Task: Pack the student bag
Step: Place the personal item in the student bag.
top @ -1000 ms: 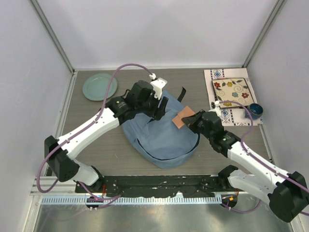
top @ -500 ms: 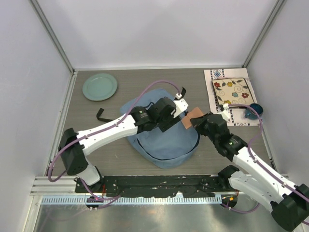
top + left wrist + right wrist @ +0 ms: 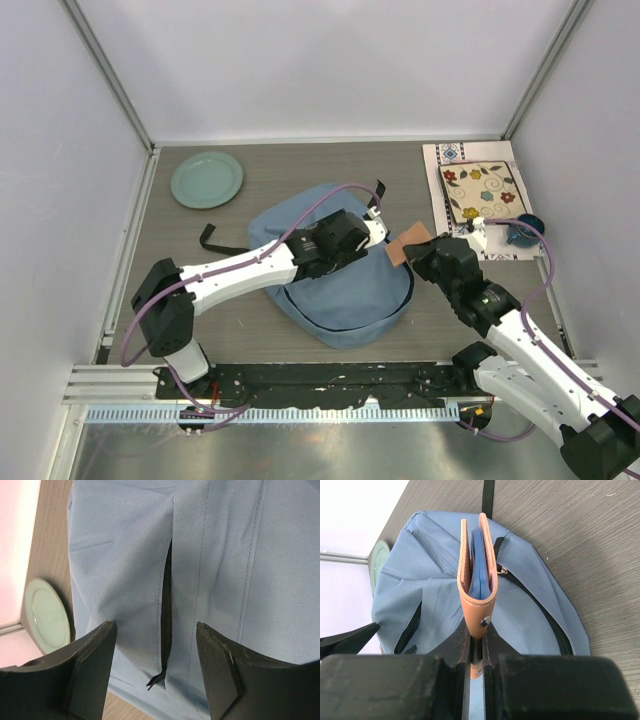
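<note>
Here, left fingers [image 3: 155,630] wide, empty over bag [image 3: 340,292]; right fingers [image 3: 476,636] tight on probable wallet [image 3: 478,597].

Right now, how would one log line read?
left fingers: open over zipper | right fingers: shut on notebook | bag: on table

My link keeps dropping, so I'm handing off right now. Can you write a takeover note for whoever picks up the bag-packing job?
Left gripper: open and empty, hovering over a short dark zipper slit on the soft light-blue fabric backpack, which lies flat mid-table.
Right gripper: shut on a tan leather-covered notebook with blue inside, held edge-on over the backpack's right side.
Done: the notebook is picked up and brought to the backpack.
Left: open the backpack wide enough and put the notebook inside. I cannot tell whether the main zipper is open.
</note>
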